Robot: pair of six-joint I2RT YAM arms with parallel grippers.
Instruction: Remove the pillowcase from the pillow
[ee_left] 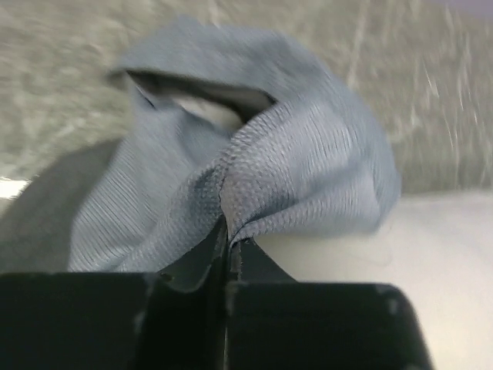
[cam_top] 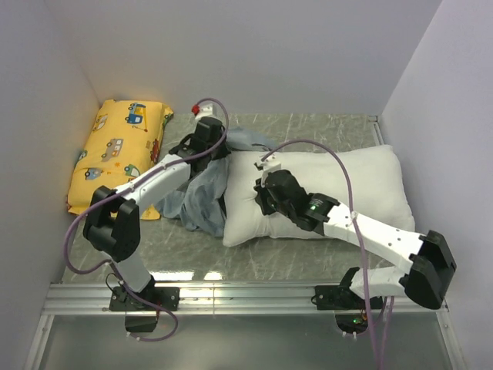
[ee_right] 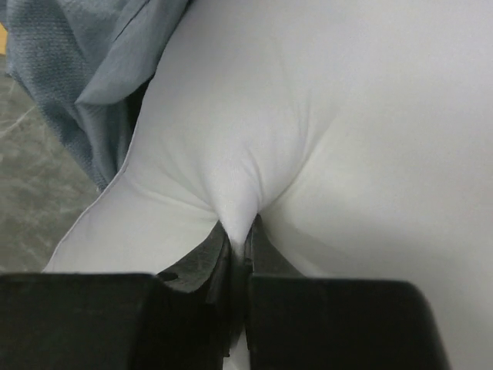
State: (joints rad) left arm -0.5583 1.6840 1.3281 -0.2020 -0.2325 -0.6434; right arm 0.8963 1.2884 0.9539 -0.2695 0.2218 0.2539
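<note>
The white pillow (cam_top: pixel 339 189) lies across the table's middle and right, almost wholly bare. The blue-grey pillowcase (cam_top: pixel 202 196) is bunched at the pillow's left end, its lighter inside showing. My left gripper (cam_top: pixel 208 132) is shut on a fold of the pillowcase (ee_left: pixel 254 169), held above the table at the pillow's far left corner. My right gripper (cam_top: pixel 266 189) is shut on a pinch of the pillow (ee_right: pixel 254 154) near its left end. The left wrist view shows the pillow (ee_left: pixel 431 254) below the cloth. The right wrist view shows the pillowcase (ee_right: pixel 77 62) at the upper left.
A yellow vehicle-print cushion (cam_top: pixel 119 150) lies in the far left corner against the wall. White walls close in the table on the left, back and right. A metal rail (cam_top: pixel 246 297) runs along the near edge by the arm bases.
</note>
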